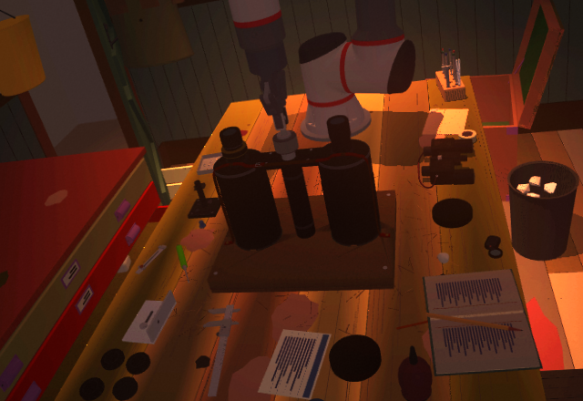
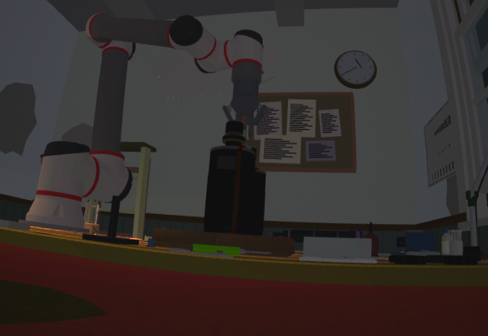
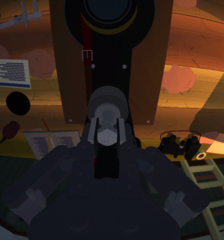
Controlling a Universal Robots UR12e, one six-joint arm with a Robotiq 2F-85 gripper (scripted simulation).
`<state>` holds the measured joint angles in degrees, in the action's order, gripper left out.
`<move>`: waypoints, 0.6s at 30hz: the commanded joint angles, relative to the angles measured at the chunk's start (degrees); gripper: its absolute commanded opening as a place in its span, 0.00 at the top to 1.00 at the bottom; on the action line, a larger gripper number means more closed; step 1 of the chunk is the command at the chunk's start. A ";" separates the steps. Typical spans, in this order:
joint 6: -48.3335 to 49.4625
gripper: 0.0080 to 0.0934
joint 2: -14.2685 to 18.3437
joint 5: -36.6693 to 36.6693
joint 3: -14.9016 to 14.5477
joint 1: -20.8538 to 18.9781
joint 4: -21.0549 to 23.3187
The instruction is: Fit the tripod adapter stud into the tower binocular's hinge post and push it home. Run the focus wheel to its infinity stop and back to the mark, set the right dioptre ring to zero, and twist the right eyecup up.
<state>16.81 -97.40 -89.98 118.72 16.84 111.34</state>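
The grey tripod adapter stud (image 1: 285, 144) (image 3: 107, 117) stands seated in the top of the hinge post (image 1: 296, 194) between the two black barrels of the tower binocular (image 1: 294, 185) (image 2: 235, 186). My gripper (image 1: 281, 121) (image 3: 106, 131) hangs straight above the post, its fingers closed on the stud's top and holding it. The left eyepiece (image 1: 232, 141) carries a yellow-edged ring, and the right eyepiece (image 1: 338, 128) rises beside the robot base. The focus wheel is hidden from me. The binocular stands upright on a brown base plate (image 1: 306, 251) on the bench.
The two eyepieces rise close on either side of my fingers. A small black stand (image 1: 203, 199) sits left of the plate. A smaller binocular (image 1: 446, 161), lens caps (image 1: 452, 213), papers, an open notebook (image 1: 478, 319) and a caliper (image 1: 221, 340) lie around the bench; a bin (image 1: 541, 208) stands right.
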 commanded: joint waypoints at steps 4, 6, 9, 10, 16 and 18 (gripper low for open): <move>0.00 0.77 -0.01 -0.02 -0.01 0.00 -0.02; 0.00 0.77 -0.01 -0.02 -0.01 0.00 -0.02; 0.00 0.77 -0.01 -0.02 -0.01 0.00 -0.02; 0.00 0.76 -0.01 -0.02 -0.01 0.00 -0.02; 0.00 0.76 -0.01 -0.02 -0.01 0.00 -0.02; 0.00 0.75 -0.01 -0.02 -0.01 0.00 -0.02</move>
<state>16.81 -97.39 -90.00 118.77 16.84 111.29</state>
